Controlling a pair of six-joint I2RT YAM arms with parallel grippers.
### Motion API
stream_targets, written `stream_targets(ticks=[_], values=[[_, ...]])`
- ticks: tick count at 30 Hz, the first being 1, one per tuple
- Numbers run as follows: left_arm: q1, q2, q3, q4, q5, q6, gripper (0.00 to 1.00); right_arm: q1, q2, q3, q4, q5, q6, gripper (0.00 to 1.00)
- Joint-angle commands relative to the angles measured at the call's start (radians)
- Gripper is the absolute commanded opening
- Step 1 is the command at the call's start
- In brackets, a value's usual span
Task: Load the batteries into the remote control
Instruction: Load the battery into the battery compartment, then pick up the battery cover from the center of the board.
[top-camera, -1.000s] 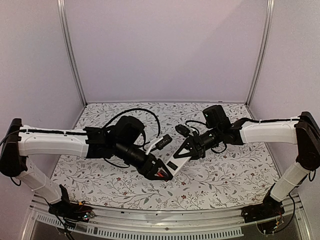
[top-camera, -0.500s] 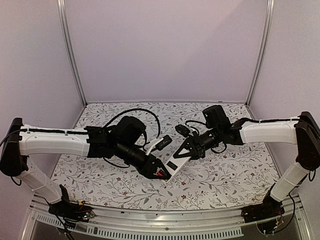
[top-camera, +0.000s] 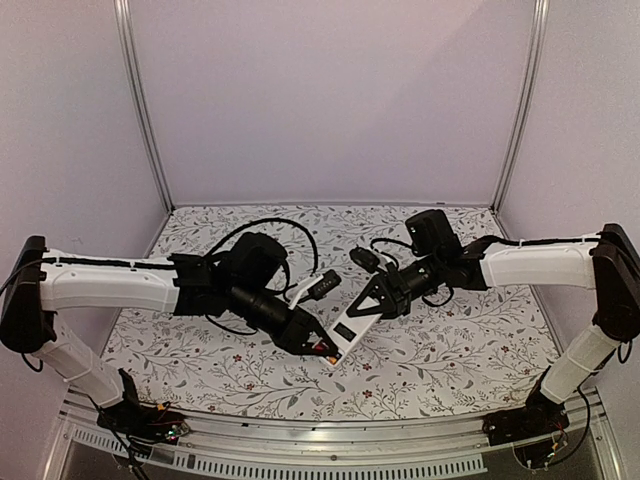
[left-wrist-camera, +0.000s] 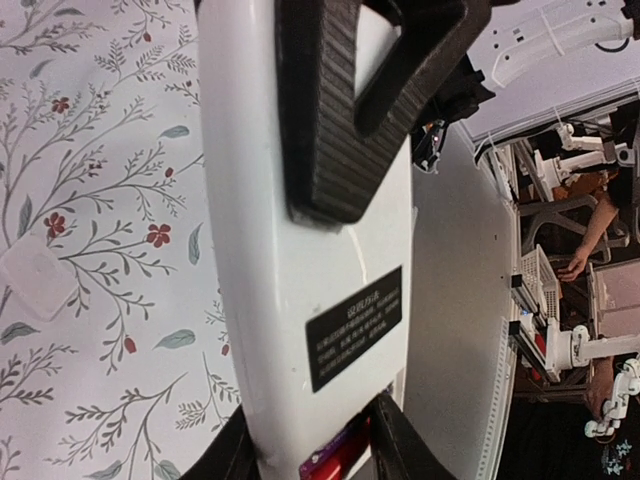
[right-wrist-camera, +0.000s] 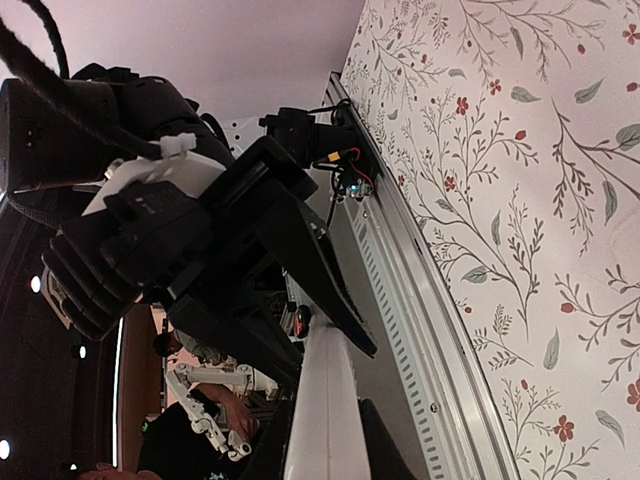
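The remote control (top-camera: 352, 322) hangs above the table between both arms, white back and black label up (left-wrist-camera: 300, 260). My right gripper (top-camera: 377, 297) is shut on its far end. In the right wrist view the gripper (right-wrist-camera: 322, 438) has the remote's white edge (right-wrist-camera: 322, 400) between its fingers. My left gripper (top-camera: 322, 347) is partly open around the near end. A red battery (left-wrist-camera: 335, 458) with a purple band shows at that end, against the right finger, and as a red spot (top-camera: 323, 349) from above. The right gripper's ribbed finger (left-wrist-camera: 320, 110) lies over the remote's back.
A small black camera is mounted on each arm's wrist. Black cables (top-camera: 270, 225) loop behind the left arm. A white patch (left-wrist-camera: 35, 280) sits on the cloth. The perforated front rail (right-wrist-camera: 400, 260) runs along the table's near edge.
My left gripper's jaws have narrowed from wide open to partly open around the remote's near end. The right gripper and the remote have stayed in place.
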Motion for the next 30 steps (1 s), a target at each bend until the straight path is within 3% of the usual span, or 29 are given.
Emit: stream_targets(ticks=[1,3,7,19,24,30], values=[[0.007,-0.011,-0.017,-0.009,-0.016,0.037,0.35,-0.006,-0.037,0.013,0.017,-0.014,0.036,0.0],[0.007,-0.022,-0.019,-0.006,-0.019,0.05,0.36,-0.006,-0.039,0.012,0.017,-0.011,0.035,0.0],[0.008,-0.078,-0.024,0.004,-0.066,0.086,0.61,-0.01,-0.034,0.003,0.016,0.0,0.024,0.0],[0.041,-0.21,-0.065,0.027,-0.262,0.215,0.99,-0.11,-0.071,-0.053,0.013,0.057,-0.037,0.0],[0.05,-0.209,-0.059,-0.046,-0.329,0.492,1.0,-0.197,-0.092,-0.115,0.014,0.088,-0.063,0.0],[0.051,-0.092,0.0,-0.11,-0.294,0.858,1.0,-0.272,-0.107,-0.179,0.014,0.118,-0.083,0.0]])
